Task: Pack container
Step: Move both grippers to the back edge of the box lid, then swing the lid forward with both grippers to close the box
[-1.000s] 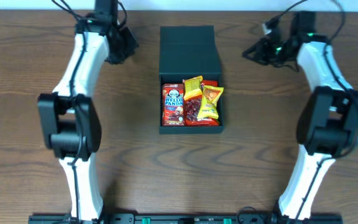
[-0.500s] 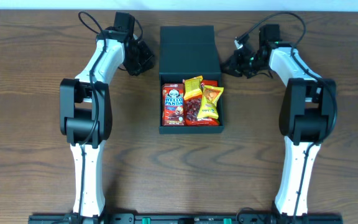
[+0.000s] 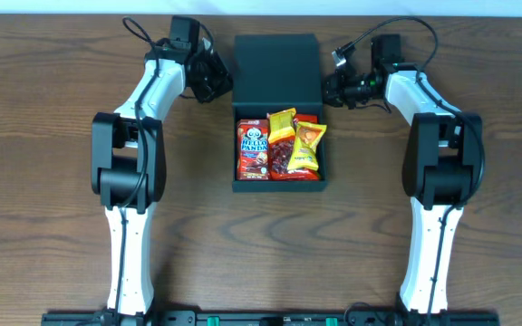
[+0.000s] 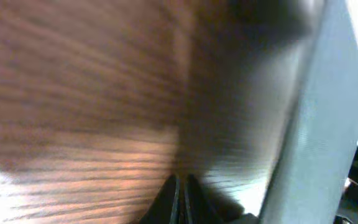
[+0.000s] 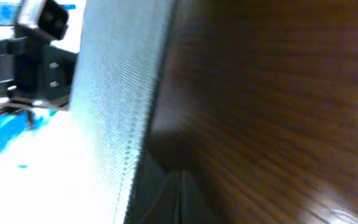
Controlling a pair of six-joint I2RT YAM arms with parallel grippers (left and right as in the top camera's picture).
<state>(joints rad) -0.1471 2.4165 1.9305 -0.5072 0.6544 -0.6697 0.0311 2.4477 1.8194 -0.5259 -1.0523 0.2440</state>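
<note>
The dark container [image 3: 277, 187] sits mid-table with its flap lid [image 3: 277, 72] lying open behind it. Inside lie a red Hello Panda packet [image 3: 253, 151], yellow snack packets [image 3: 308, 148] and a red packet [image 3: 285, 163]. My left gripper [image 3: 221, 84] is shut and empty, right at the lid's left edge. My right gripper [image 3: 332, 89] is shut and empty at the lid's right edge. In the left wrist view the shut fingertips [image 4: 182, 190] rest low over the wood beside the lid's side [image 4: 319, 118]. The right wrist view shows shut fingertips [image 5: 181, 196] beside the lid's side [image 5: 120, 93].
Brown wooden table [image 3: 53, 181] all round the container. Both arms' white links [image 3: 125, 163] [image 3: 442, 163] stretch from the near edge up either side of the box. Cables [image 3: 370, 36] loop behind the right wrist.
Both arms have swung inward from the far corners; each shut gripper has come in to a side edge of the open lid. The box and snacks have stayed put.
</note>
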